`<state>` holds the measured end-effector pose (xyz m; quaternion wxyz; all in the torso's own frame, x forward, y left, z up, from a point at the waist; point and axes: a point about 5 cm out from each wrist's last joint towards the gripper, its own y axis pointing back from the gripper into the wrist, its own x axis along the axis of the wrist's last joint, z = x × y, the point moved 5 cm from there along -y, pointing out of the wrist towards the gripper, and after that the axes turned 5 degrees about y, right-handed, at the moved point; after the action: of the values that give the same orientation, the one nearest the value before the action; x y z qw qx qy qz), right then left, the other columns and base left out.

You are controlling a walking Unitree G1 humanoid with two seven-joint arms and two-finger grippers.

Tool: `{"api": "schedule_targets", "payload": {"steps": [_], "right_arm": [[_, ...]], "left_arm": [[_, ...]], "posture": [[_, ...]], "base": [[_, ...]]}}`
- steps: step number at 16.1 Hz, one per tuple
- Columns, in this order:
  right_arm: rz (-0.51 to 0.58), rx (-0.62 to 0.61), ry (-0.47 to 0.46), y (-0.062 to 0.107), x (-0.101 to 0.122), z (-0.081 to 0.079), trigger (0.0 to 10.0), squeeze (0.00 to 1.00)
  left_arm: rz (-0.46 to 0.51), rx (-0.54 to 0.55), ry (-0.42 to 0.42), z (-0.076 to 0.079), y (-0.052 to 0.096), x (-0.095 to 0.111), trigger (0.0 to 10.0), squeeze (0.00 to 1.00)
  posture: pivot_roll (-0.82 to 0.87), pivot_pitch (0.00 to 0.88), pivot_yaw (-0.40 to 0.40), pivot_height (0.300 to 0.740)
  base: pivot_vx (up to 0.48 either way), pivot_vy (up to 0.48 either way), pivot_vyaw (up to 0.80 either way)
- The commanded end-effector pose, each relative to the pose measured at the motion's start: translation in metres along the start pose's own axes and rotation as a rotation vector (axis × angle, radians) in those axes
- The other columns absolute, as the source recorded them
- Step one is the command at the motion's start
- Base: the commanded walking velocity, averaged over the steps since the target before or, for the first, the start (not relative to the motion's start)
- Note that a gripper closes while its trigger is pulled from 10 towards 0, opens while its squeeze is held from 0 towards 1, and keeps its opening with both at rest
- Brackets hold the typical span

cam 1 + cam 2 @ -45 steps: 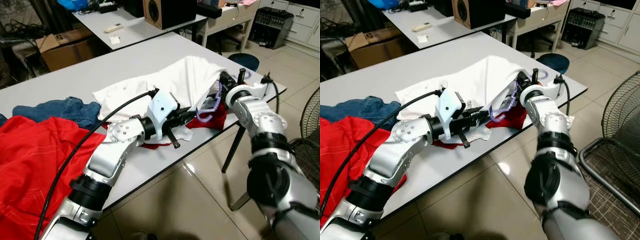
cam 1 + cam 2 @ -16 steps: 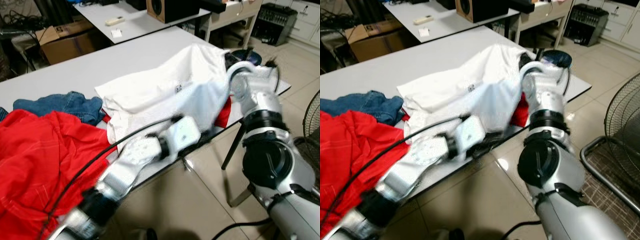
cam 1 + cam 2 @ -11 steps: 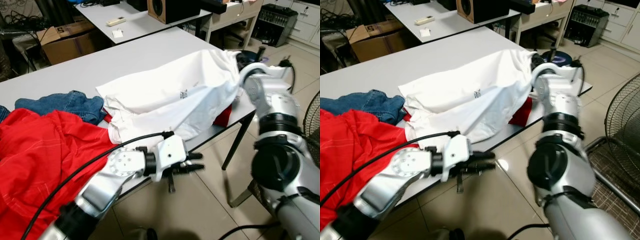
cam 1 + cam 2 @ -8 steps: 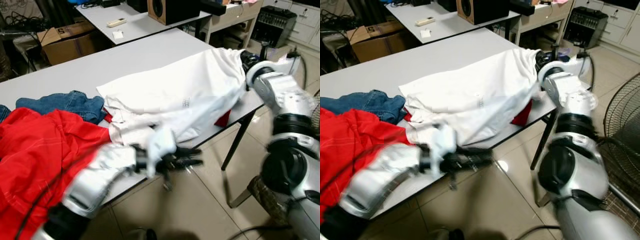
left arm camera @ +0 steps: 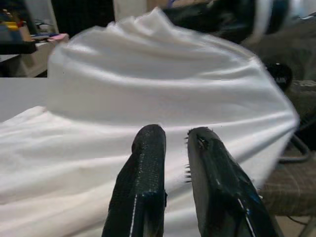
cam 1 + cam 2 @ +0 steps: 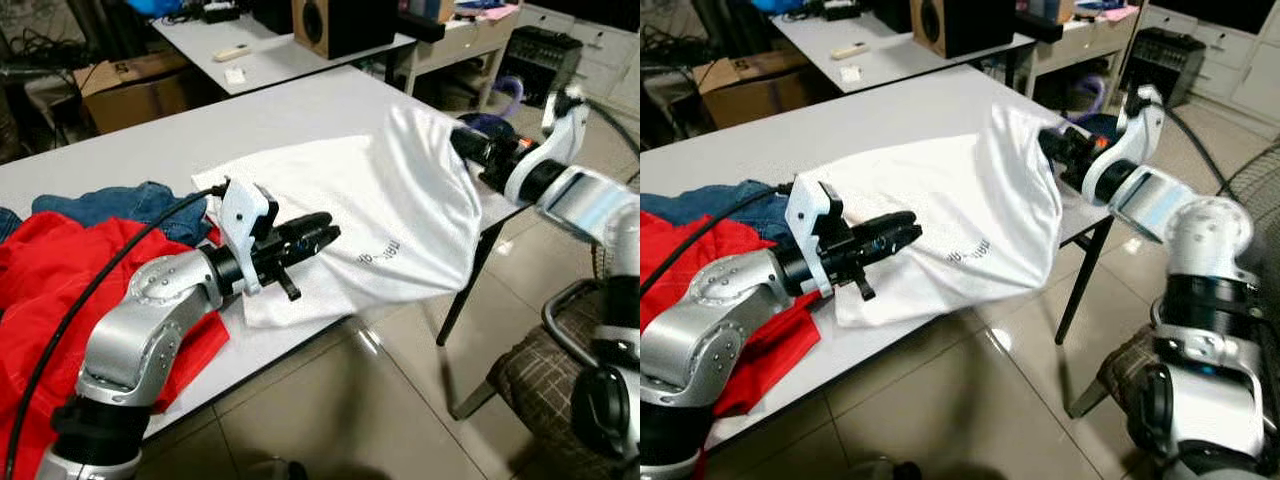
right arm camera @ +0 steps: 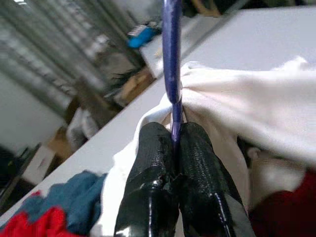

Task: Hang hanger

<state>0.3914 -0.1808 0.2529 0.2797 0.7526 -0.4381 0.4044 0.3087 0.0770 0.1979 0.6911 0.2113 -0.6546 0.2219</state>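
I'm looking down on a grey table (image 6: pixel 150 150) over glossy floor tiles, red clothing (image 6: pixel 40 300) heaped nearest me beside a blue denim piece (image 6: pixel 110 200). My left gripper (image 6: pixel 320 236) hovers over the white shirt (image 6: pixel 390 220), fingers a narrow gap apart, holding nothing. Farther off, my right gripper (image 7: pixel 172 129) is pinched tight on the purple hanger (image 7: pixel 172 54) — lifting the shirt's collar end past the table's far corner.
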Motion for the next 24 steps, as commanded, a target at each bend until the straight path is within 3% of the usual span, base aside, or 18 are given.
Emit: {"api": "schedule_targets", "payload": {"steps": [1, 2, 7, 8, 11, 13, 15, 19, 22, 24], "right_arm": [[0.012, 0.08, 0.049, 0.013, 0.006, -0.016, 10.0, 0.0], [-0.022, 0.143, 0.157, 0.032, 0.001, -0.032, 10.0, 0.0], [-0.021, 0.288, 0.301, 0.078, 0.002, -0.063, 10.0, 0.0], [-0.041, 0.321, 0.356, 0.094, -0.002, -0.067, 10.0, 0.0], [-0.14, 0.304, 0.409, 0.116, -0.019, -0.06, 10.0, 0.0], [-0.217, 0.306, 0.418, 0.13, -0.036, -0.054, 10.0, 0.0], [-0.321, 0.285, 0.483, 0.143, -0.058, -0.046, 10.0, 0.0], [-0.376, 0.168, 0.524, 0.146, -0.087, -0.029, 10.0, 0.0], [-0.395, 0.188, 0.507, 0.152, -0.107, -0.033, 10.0, 0.0], [-0.442, 0.22, 0.48, 0.165, -0.126, -0.04, 10.0, 0.0]], "left_arm": [[-0.011, 0.062, 0.006, -0.006, 0.001, -0.002, 10.0, 0.0], [-0.021, 0.142, 0.018, -0.012, 0.003, -0.01, 10.0, 0.0], [-0.072, 0.255, 0.032, -0.017, 0.025, -0.028, 10.0, 0.0], [-0.078, 0.277, 0.022, -0.018, 0.032, -0.028, 10.0, 0.0], [-0.086, 0.281, -0.005, -0.017, 0.041, -0.024, 10.0, 0.0], [-0.082, 0.271, -0.017, -0.016, 0.044, -0.019, 10.0, 0.0], [-0.093, 0.258, -0.015, -0.013, 0.044, -0.019, 10.0, 0.0], [-0.15, 0.255, -0.007, -0.005, 0.044, -0.039, 10.0, 0.0], [-0.182, 0.246, -0.007, -0.001, 0.045, -0.048, 10.0, 0.0], [-0.191, 0.225, -0.001, 0.004, 0.044, -0.052, 10.0, 0.0]], "posture": [[-0.04, 0.0, 0.077, 0.74], [-0.04, 0.0, 0.081, 0.74], [-0.05, 0.004, 0.09, 0.74], [-0.04, 0.01, 0.085, 0.74], [-0.03, 0.017, 0.068, 0.74], [-0.02, 0.02, 0.066, 0.74], [-0.02, 0.024, 0.064, 0.74], [-0.01, 0.031, 0.067, 0.74], [-0.01, 0.033, 0.071, 0.74], [-0.01, 0.038, 0.077, 0.74]], "base": [[0.0, 0.0, 0.0], [0.0, 0.0, 0.0], [0.0, 0.0, 0.0], [-0.255, 0.0, 0.0], [-0.171, 0.0, 0.0], [0.0, 0.0, 0.0], [0.0, 0.0, 0.0], [-0.12, 0.0, 0.0], [-0.08, 0.0, 0.0], [-0.141, 0.0, 0.0]]}}
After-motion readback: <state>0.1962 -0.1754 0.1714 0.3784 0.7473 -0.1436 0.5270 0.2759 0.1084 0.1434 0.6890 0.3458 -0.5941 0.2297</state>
